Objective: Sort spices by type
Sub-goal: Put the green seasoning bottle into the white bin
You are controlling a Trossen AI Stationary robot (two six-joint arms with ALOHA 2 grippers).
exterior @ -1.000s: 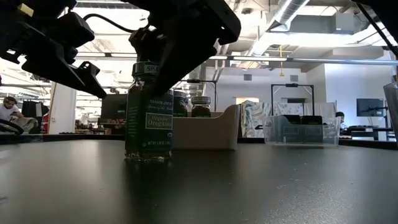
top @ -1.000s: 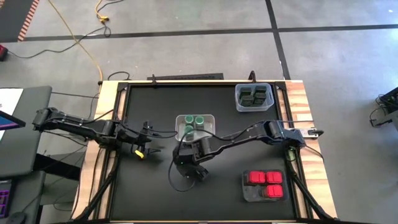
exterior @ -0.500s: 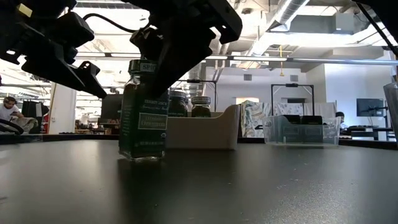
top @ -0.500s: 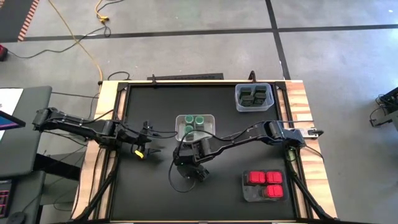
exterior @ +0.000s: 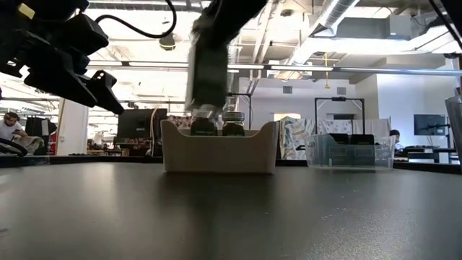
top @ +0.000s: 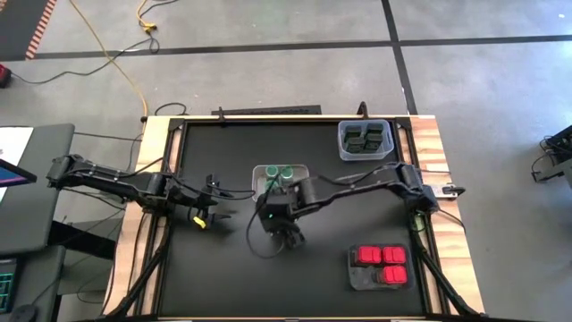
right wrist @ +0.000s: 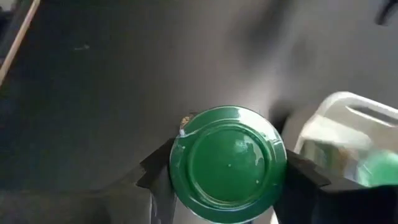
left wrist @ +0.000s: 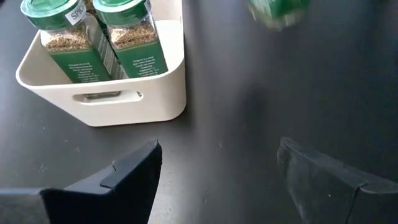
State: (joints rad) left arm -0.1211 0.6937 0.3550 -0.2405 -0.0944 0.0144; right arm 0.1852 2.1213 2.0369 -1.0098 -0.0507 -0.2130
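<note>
From above, the matte black worktop [top: 223, 268] has wood-edged sides and wide bare room at its front left and along its far edge. The right gripper [top: 271, 213] hangs just in front of the white tray [top: 304, 168], which carries three round green-lidded jars [top: 288, 172]. A clear bin of dark tins [top: 365, 138] sits at the far right corner, and a dark tray of red boxes [top: 382, 265] at the near right, both well apart from the arms. The left gripper [top: 206, 202] waits left of centre.

At table height, the oregano jar [exterior: 208, 68] is blurred, lifted clear of the worktop above the tray's near wall.

The left wrist view shows that arm's dark fingers [left wrist: 134, 177] apart over bare worktop, near the smooth, round-cornered tray with its slot handle.

The right wrist view shows the glossy round green lid [right wrist: 228, 163] clamped between that arm's fingers [right wrist: 155, 171], beside the tray's rim.
</note>
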